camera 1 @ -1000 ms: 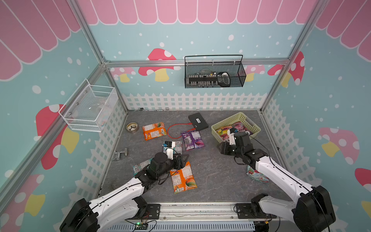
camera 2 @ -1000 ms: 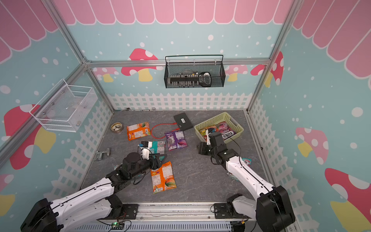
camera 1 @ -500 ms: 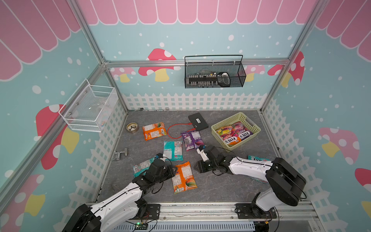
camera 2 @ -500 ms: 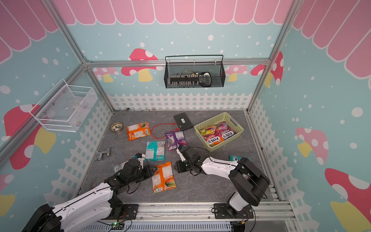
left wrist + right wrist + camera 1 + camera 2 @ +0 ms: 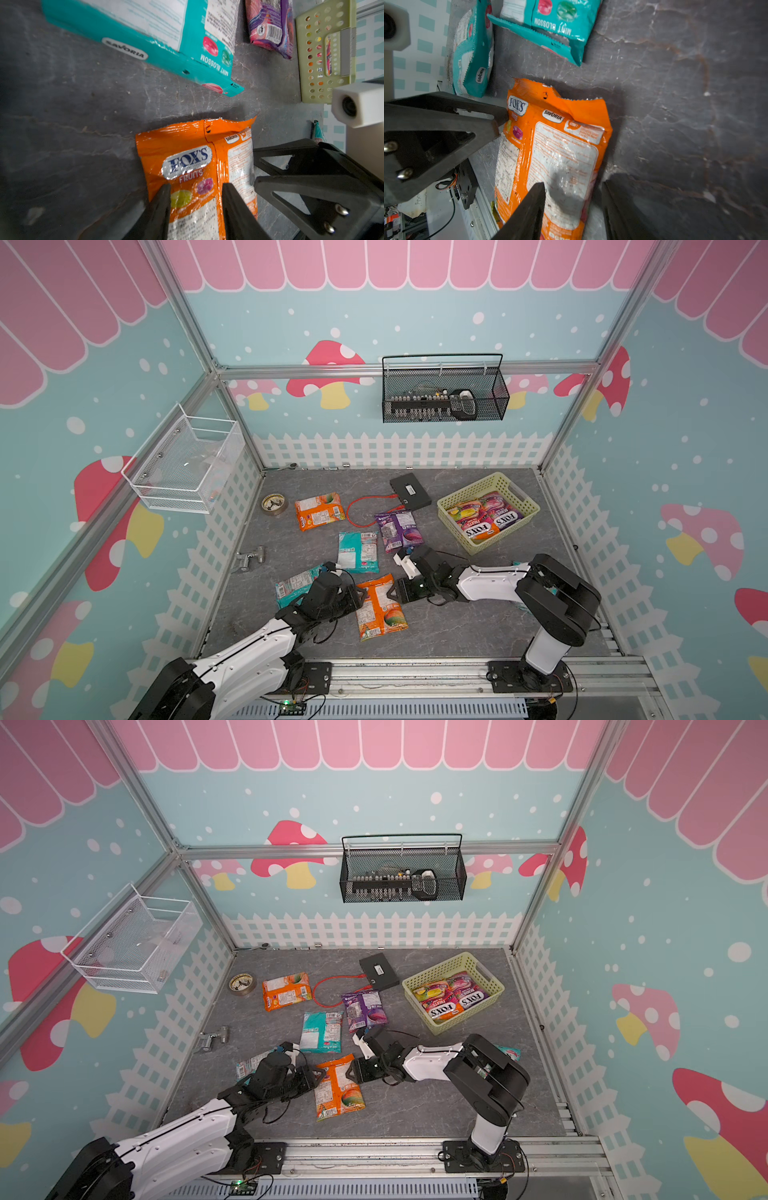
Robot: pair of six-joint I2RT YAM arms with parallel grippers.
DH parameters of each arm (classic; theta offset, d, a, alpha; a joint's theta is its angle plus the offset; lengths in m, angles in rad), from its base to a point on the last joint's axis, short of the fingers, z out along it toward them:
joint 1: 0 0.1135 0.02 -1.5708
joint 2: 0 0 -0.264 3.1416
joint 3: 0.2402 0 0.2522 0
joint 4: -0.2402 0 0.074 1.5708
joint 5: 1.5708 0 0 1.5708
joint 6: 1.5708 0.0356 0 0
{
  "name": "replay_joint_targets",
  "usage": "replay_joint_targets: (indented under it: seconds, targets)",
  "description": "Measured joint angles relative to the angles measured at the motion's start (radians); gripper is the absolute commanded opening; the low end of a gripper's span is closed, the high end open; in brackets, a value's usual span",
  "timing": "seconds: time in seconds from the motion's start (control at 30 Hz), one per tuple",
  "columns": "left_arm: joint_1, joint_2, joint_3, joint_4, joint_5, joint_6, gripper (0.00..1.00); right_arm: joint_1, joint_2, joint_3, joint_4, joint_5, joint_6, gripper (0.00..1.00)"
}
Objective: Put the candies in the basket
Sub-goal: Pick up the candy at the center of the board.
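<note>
- The near orange bag (image 5: 380,605), marked FOX'S FRUITS, lies flat on the grey floor (image 5: 436,626) at front centre, well apart from the basket (image 5: 506,531).
- The left gripper (image 5: 360,599) reaches this bag from its left edge, low over the floor. In the left wrist view its jaws stand partly apart, with the printed face showing between them. Whether the fingertips (image 5: 164,193) press on the film is not clear in that close, blurred view.
- The right gripper (image 5: 392,593) meets the same bag from the opposite edge. In the right wrist view its jaws are also partly apart and grip nothing: one finger is over the bag, the other over bare floor just beside it.
- The basket sits at the right rear of the floor, askew to the walls. It holds a few candy bags (image 5: 482,522), two of them showing FOX'S labels.
- Loose on the floor are a far orange bag (image 5: 319,511) and a purple bag (image 5: 400,531).
- A teal bag (image 5: 358,551) lies between those two and the near orange bag.
- A second teal bag (image 5: 297,585) lies partly under the left arm, and a third teal bag (image 5: 509,1051) is mostly hidden behind the right arm.
- A black flat box (image 5: 410,490) lies near the back, and its red cable (image 5: 365,510) loops between the far orange bag and the purple bag.
- A tape roll (image 5: 274,504) and a metal fitting (image 5: 249,560) lie near the left fence.
</note>
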Motion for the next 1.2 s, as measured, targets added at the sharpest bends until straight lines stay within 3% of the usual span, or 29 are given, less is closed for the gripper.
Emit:
replay_joint_targets:
  seconds: [0.17, 0.27, 0.53, 0.7, 0.9, 0.97, 1.0, 1.2]
  targets:
    - [0.000, 0.000, -0.012, 0.023, 0.001, -0.007, 0.49, 0.000, 0.025, 0.000, 0.062, -0.032, 0.036, 0.48]
    - [0.000, -0.002, -0.018, 0.032, 0.000, -0.014, 0.49, 0.000, 0.033, -0.008, 0.100, -0.038, 0.063, 0.42]
    - [0.001, -0.011, -0.034, 0.059, 0.001, -0.022, 0.53, -0.003, 0.038, -0.023, 0.192, -0.031, 0.093, 0.00]
    - [0.002, -0.031, -0.034, 0.053, 0.006, -0.019, 0.63, -0.004, 0.012, -0.024, 0.180, -0.022, 0.044, 0.00]
    - [0.002, -0.062, 0.040, -0.010, -0.013, 0.053, 0.78, -0.005, -0.117, 0.050, -0.018, 0.084, -0.111, 0.00]
    - [0.002, -0.061, 0.092, -0.013, -0.041, 0.097, 0.86, -0.005, -0.158, 0.093, -0.081, 0.128, -0.161, 0.00]
    - [0.002, -0.059, 0.121, -0.005, -0.063, 0.127, 0.98, -0.007, -0.182, 0.117, -0.114, 0.151, -0.190, 0.00]
    - [0.008, 0.007, 0.193, 0.109, -0.144, 0.282, 0.99, -0.071, -0.272, 0.211, -0.298, 0.251, -0.319, 0.00]
